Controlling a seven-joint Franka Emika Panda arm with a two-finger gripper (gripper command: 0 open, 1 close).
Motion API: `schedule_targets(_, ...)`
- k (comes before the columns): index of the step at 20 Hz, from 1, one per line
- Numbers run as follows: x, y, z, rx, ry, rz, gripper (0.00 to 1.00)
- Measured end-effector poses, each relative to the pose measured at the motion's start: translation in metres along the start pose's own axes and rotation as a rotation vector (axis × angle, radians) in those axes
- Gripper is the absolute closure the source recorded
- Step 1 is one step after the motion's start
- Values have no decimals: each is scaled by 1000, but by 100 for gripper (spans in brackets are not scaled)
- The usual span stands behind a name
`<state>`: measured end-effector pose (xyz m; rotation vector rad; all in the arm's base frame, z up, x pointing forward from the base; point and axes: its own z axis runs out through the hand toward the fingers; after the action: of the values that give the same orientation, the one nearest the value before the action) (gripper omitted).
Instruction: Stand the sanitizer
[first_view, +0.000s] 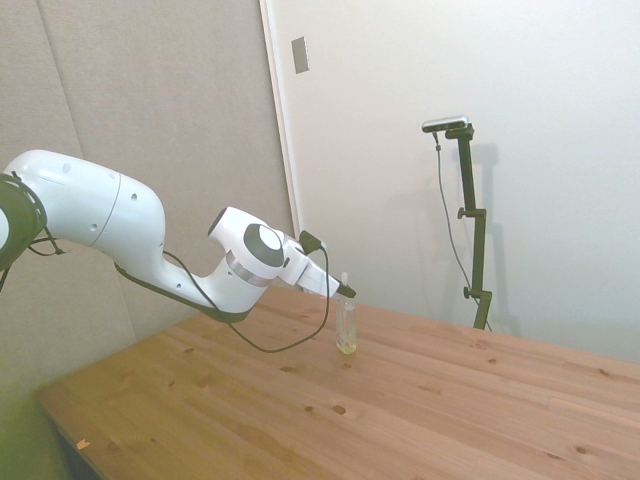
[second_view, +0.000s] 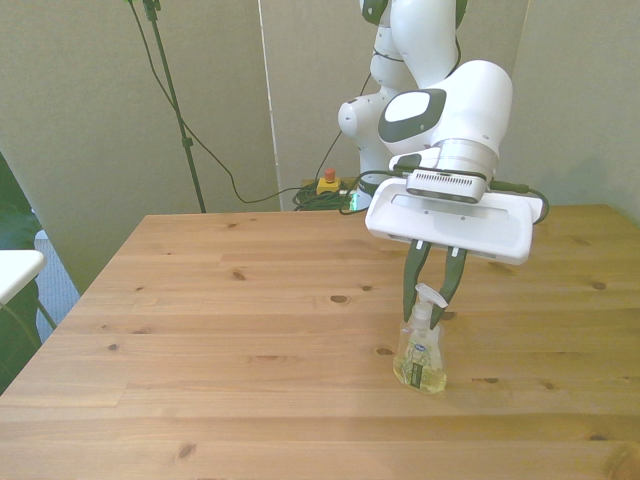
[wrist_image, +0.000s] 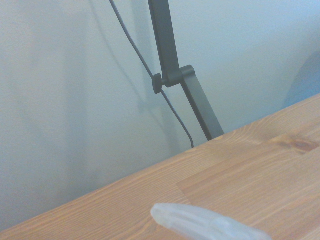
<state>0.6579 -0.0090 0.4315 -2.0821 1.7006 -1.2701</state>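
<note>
fingers (second_view: 432, 296) astride upright sanitizer (second_view: 421, 352)

— What does the arm (first_view: 90, 205) look like?

— Glossy white, in rounded bulging segments with dark bands at the joints. One joint carries a round grey cap ringed in black.

— Any cables?

— A thin black cable (first_view: 270, 340) hangs in a loop under the forearm, and more dark wire shows near the shoulder.

— And the hand (second_view: 434, 283)?

— A wide, flat white block below a ribbed grey collar, with two slim dark fingers (second_view: 414, 270) under it. Small dark fittings stick out at its sides.
</note>
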Motion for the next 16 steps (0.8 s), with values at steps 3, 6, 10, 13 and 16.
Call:
schedule_targets(3, -4, 10, 5, -22, -6, -4, 0)
schedule_targets(6, -5, 11, 5, -24, -6, -5, 0)
schedule_targets(10, -6, 11, 5, -28, -7, -6, 0)
schedule_targets(13, -7, 11, 5, -28, -9, -8, 0)
schedule_targets(16, -12, 10, 4, -26, -18, -12, 0)
